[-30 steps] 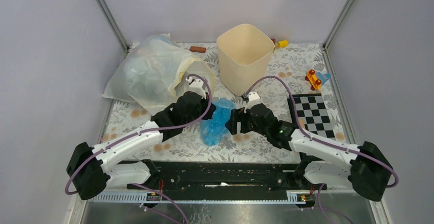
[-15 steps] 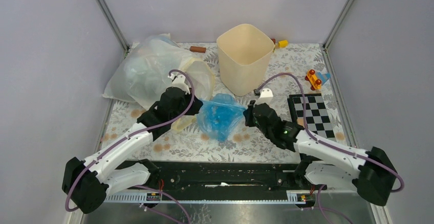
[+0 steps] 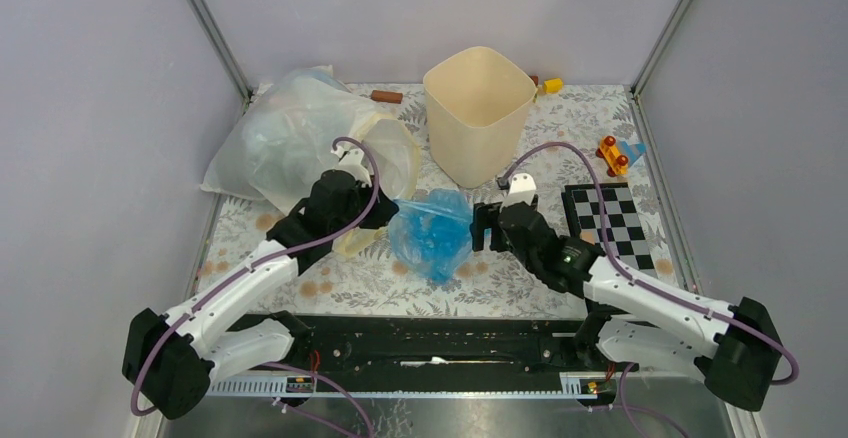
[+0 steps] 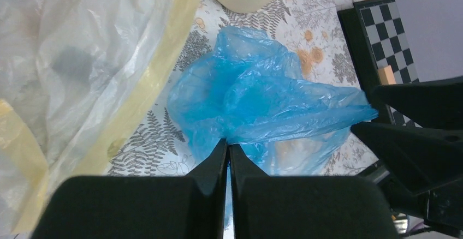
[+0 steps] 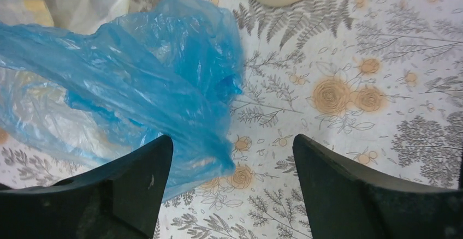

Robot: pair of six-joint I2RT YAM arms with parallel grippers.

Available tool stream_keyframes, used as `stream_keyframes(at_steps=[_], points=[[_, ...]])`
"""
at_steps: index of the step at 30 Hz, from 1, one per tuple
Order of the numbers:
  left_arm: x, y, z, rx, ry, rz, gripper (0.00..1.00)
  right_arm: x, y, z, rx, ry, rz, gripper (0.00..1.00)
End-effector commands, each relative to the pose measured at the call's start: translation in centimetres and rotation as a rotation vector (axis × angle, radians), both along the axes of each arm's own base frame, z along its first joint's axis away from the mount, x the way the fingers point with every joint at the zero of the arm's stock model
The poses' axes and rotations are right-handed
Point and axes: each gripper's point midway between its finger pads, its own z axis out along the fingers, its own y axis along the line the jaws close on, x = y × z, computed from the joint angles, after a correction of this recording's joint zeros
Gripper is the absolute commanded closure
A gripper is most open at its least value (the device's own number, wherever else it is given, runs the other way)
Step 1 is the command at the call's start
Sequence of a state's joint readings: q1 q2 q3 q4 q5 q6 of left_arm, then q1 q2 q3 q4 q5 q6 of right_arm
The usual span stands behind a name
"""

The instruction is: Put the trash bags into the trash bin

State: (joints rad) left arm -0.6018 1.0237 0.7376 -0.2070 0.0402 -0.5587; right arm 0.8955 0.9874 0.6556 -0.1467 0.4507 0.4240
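The light-blue trash bag [image 3: 432, 233] hangs crumpled between the two arms, just in front of the cream trash bin [image 3: 478, 115]. My left gripper [image 3: 385, 213] is shut on the bag's left edge; in the left wrist view the bag [image 4: 262, 105] bunches out from the closed gripper [image 4: 228, 143]. My right gripper [image 3: 482, 228] is open at the bag's right side, holding nothing. In the right wrist view the bag [image 5: 136, 97] lies by the left side of that gripper [image 5: 232, 143], over the floral cloth. The bin's base shows at the top of both wrist views.
A large clear and pale-yellow plastic bag [image 3: 300, 143] lies at the back left, close behind my left arm. A checkerboard tile [image 3: 610, 223] sits right of the right arm. A small toy car [image 3: 613, 154], a brown stick [image 3: 386, 96] and a yellow piece [image 3: 549, 85] lie near the back.
The right gripper has let go of the bag and opened. The bag, stretched between both grippers half a second ago, now hangs from the left gripper alone.
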Motion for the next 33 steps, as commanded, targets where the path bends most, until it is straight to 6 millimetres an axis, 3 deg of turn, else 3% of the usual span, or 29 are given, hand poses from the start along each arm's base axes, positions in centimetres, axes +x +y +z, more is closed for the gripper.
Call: stream_keyframes(at_steps=[1, 7, 14, 17, 21, 25, 27, 33], points=[[-0.3, -1.4, 0.8, -0.072, -0.012, -0.058, 0.97, -0.4, 2.2, -0.1, 0.046, 0.076, 0.055, 0.09], [0.0, -1.1, 0.2, -0.061, 0.006, -0.028, 0.97, -1.6, 5.3, -1.6, 0.212, 0.110, 0.153, 0.05], [0.4, -0.5, -0.6, -0.062, 0.029, 0.000, 0.98, -2.7, 5.6, -3.0, 0.254, 0.150, 0.178, 0.01], [0.6, 0.0, -0.6, -0.060, 0.028, 0.017, 0.99, -2.2, 4.5, -3.4, 0.208, 0.140, 0.131, 0.10], [0.9, 1.2, -0.8, -0.042, 0.025, 0.060, 1.00, -0.5, 2.3, -2.7, 0.111, 0.077, 0.026, 0.12], [1.3, 2.6, -1.0, -0.047, 0.030, 0.110, 1.00, 3.1, -3.9, -2.4, -0.146, 0.004, -0.306, 0.15], [1.5, 3.3, -1.3, -0.048, 0.042, 0.133, 1.00, 4.5, -5.6, -1.5, -0.206, 0.001, -0.385, 0.18], [1.8, 4.8, -2.3, -0.030, 0.059, 0.167, 1.00, 6.6, -5.9, 1.1, -0.145, -0.044, -0.380, 0.17]])
